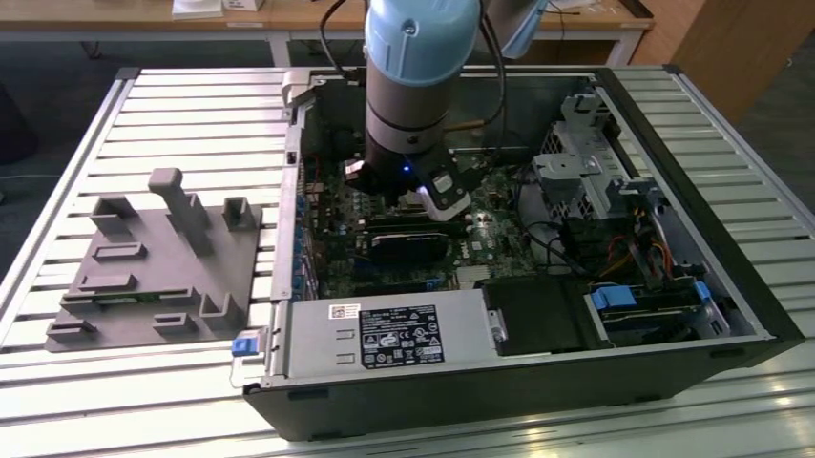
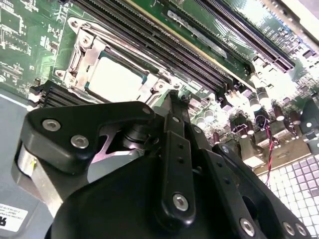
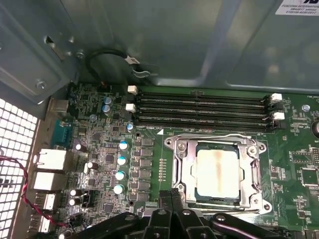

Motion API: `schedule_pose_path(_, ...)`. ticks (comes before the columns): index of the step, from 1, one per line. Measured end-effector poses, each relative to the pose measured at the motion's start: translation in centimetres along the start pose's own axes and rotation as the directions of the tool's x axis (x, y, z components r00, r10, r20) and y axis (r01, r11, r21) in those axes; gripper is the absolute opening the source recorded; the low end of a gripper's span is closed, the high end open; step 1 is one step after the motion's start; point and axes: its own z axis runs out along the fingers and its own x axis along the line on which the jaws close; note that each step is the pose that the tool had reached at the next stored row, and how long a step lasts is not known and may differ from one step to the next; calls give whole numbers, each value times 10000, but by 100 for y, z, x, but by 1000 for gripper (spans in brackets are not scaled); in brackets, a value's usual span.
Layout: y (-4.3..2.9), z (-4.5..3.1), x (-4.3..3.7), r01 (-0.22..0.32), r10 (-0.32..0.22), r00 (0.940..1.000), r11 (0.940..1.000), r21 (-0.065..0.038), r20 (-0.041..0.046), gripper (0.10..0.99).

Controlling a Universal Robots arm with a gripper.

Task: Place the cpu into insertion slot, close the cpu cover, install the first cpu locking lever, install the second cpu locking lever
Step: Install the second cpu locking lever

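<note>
First wrist view: cpu [image 3: 217,173], pale silver face up, sat in insertion slot [image 3: 185,191] on green circuit board [image 3: 102,149]; cpu cover [image 3: 218,140] lay closed around it, framing chip. Memory slots [image 3: 199,109] ran just beside socket. Gripper [image 3: 172,195] hung near cover's edge, fingers pressed together, holding nothing. Exterior view: arm [image 1: 405,86] reached down into open computer case [image 1: 662,124].

Pale blue-and-grey arm [image 1: 410,86], black screw-studded pincer [image 2: 172,99] linkages.
</note>
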Motion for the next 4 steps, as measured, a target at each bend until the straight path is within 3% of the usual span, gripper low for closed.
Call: schedule_pose_path(4, 0, -2, 0, -2, 2, 10000, 10000, 1, 0, 106)
